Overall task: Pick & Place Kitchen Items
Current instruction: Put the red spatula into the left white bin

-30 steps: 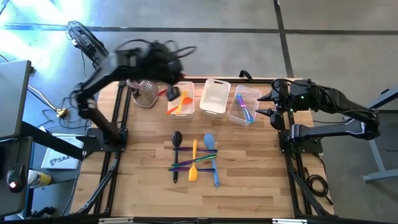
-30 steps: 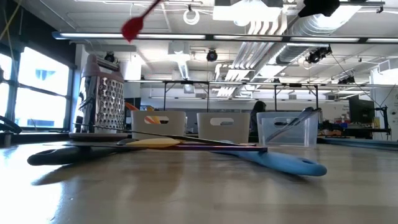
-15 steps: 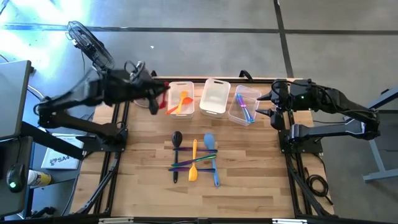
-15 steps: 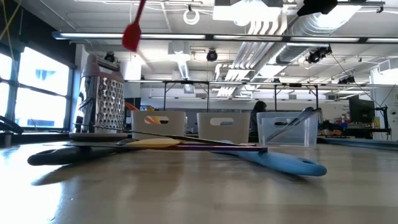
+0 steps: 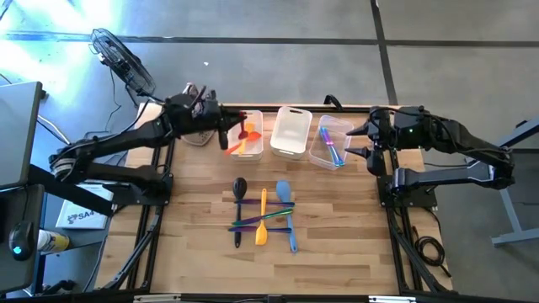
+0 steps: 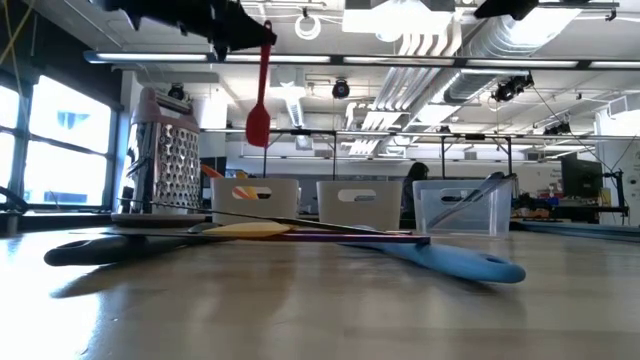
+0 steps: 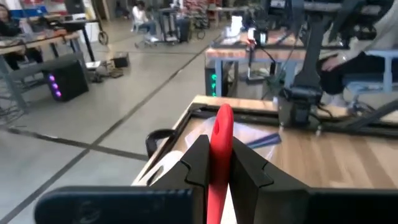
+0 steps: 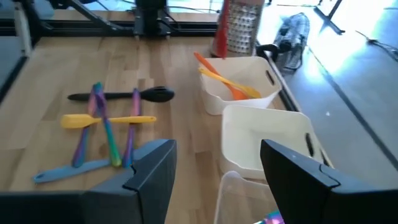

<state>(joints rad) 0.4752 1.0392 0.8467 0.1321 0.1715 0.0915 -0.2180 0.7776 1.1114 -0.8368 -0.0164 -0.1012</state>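
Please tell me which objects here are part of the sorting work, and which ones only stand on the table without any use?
Part of the work:
- red spatula, held by the left gripper above the left bin
- utensil pile at mid table
- orange utensils and purple-blue ones, already binned

Just standing there:
- metal grater
- middle bin, empty

Right gripper waits, open.

— Where is the red spatula (image 6: pixel 260 95)?
— Hanging head-down in the air, above the bin holding the orange utensils (image 5: pixel 242 142).
— And the others?
— A crossed pile (image 5: pixel 264 215) lies mid-table: dark spoon, yellow spatula, blue spatula, purple and green pieces. Blue and purple ones (image 5: pixel 329 145) rest in another bin.
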